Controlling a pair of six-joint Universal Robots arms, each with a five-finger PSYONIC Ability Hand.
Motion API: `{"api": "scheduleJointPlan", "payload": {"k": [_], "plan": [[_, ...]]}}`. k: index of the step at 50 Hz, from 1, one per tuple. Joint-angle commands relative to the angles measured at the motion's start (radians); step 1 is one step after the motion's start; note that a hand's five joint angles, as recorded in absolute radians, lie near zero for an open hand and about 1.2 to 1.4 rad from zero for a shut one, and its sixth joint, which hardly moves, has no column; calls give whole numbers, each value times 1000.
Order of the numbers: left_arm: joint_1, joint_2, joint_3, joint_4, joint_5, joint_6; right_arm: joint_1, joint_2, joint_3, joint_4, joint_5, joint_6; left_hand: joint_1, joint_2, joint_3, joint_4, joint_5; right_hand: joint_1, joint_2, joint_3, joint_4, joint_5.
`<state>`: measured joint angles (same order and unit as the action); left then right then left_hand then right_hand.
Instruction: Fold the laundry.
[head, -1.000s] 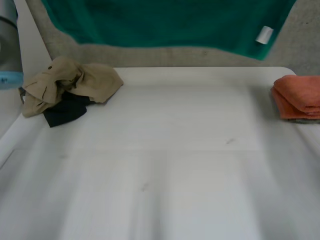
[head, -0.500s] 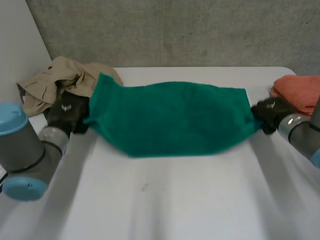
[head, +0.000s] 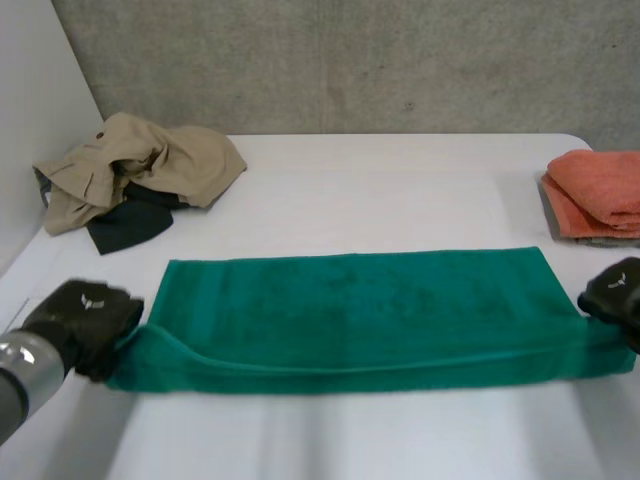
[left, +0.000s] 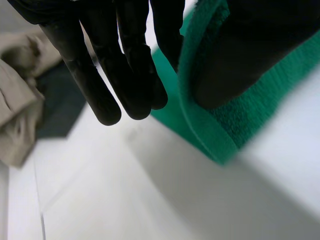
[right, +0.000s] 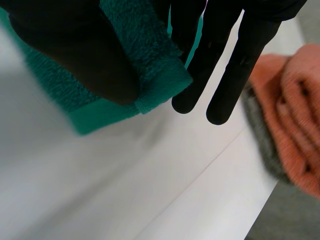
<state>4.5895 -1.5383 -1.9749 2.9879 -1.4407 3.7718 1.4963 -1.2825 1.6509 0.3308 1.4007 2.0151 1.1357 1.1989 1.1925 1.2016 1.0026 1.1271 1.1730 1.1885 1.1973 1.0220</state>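
A green towel (head: 360, 305) lies across the middle of the white table (head: 340, 190), not folded yet, with its near edge held up in my hands. My left hand (head: 82, 318) holds its left end, and in the left wrist view the thumb (left: 235, 55) pinches the towel's hem (left: 200, 120) against the straight fingers (left: 125, 75). At the towel's right end my right hand (head: 615, 297) grips the near corner. There the thumb (right: 75, 50) presses the green corner (right: 150, 60) against the fingers (right: 240, 60).
A crumpled tan garment (head: 135, 165) lies on a dark cloth (head: 130, 222) at the table's back left. A folded orange towel (head: 600, 190) sits on a grey cloth at the back right, also near my right hand's fingers as the orange towel (right: 295, 115).
The towel, held high and stretched a second ago, came down and toward me and now lies with only its far part on the table. Both hands moved down to the near side with its ends.
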Motion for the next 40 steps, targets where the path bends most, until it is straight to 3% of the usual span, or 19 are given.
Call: {"api": "scheduleJointPlan", "payload": {"k": [1,6,8,11,17,18,19,20,21,24,26,32,40], "plan": [[-21,-195,126,212,29,-182,120,172,-141,-202,29,154,261,197,204,195,219,269,223,208,199,200],[-61,-347,254,229,-30,-231,153,290,-270,-227,102,192,261,197,204,195,219,269,223,208,199,200],[-93,-420,330,224,-90,-233,160,347,-327,-227,130,186,261,197,204,195,219,269,223,208,199,200],[-128,-497,411,221,-167,-238,165,403,-394,-231,142,192,261,197,204,195,219,269,223,208,199,200],[-155,-577,518,223,-221,-242,185,469,-468,-280,147,197,261,197,204,195,219,269,223,208,199,200],[-167,-591,537,223,-222,-242,193,480,-477,-301,152,197,220,157,163,154,179,-262,-308,-323,-332,-331],[-172,-597,550,223,-221,-242,197,486,-480,-312,153,192,-50,-114,-107,-116,-92,-857,-903,-918,-927,-926],[-181,-605,562,223,-221,-239,202,491,-484,-322,156,191,-425,-488,-482,-491,-467,-953,-998,-1014,-1023,-1022],[-185,-608,573,223,-222,-235,209,494,-487,-331,161,192,-618,-681,-675,-684,-659,-953,-998,-1014,-1023,-1022],[-211,-622,619,224,-231,-231,217,491,-499,-374,184,205,-722,-785,-779,-788,-764,-953,-998,-1014,-1023,-1022],[-221,-618,637,224,-230,-239,226,479,-500,-409,202,205,-961,-1024,-1018,-1027,-1003,-953,-998,-1014,-1023,-1022],[-230,-602,619,227,-222,-238,219,399,-468,-424,211,221,-961,-1024,-1018,-1027,-1003,-953,-998,-1014,-1023,-1022],[-242,-516,535,252,-210,-230,200,301,-384,-418,133,283,-961,-1024,-1018,-1027,-1003,-953,-998,-1014,-1023,-1022]]}}
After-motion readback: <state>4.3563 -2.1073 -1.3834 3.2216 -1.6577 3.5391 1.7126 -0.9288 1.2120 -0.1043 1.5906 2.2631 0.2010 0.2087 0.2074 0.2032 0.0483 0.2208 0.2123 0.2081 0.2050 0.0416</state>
